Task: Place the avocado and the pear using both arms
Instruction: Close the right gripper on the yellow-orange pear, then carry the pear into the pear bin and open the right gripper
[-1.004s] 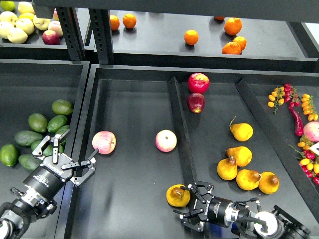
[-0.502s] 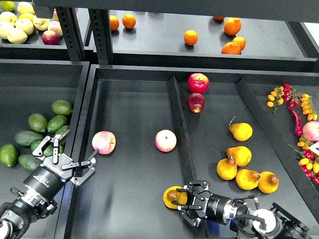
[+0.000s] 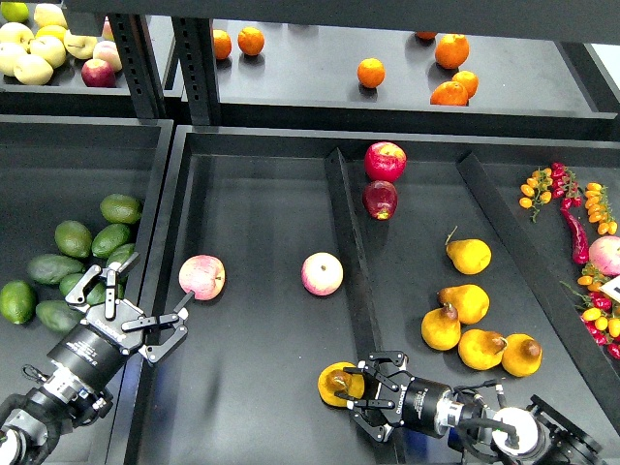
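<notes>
Two end effectors are working low in the view. At about five o'clock, the right end effector (image 3: 356, 392) is slanting down, its fingers wrapping around the pear (image 3: 339, 384), which is sitting on the dark surface (image 3: 262, 387) just left of the divider (image 3: 351, 262); whether the pads are pressing the fruit fully is hard to tell from this angle. At about eight o'clock, the left end effector (image 3: 136, 300) is hanging with its fingers spread wide, holding nothing. The avocado (image 3: 73, 283), dark and elongated, is lying partly hidden just beside that end effector's upper finger, among the brighter avocados (image 3: 92, 237) in the left bin. To do this step well, the right side should be squeezing across the pear's broadest part before lifting, while the left is lowering with one finger on either side of the avocado, not nudging its neighbours. Farther off, two pink apples (image 3: 262, 275) are resting at mid-surface.
</notes>
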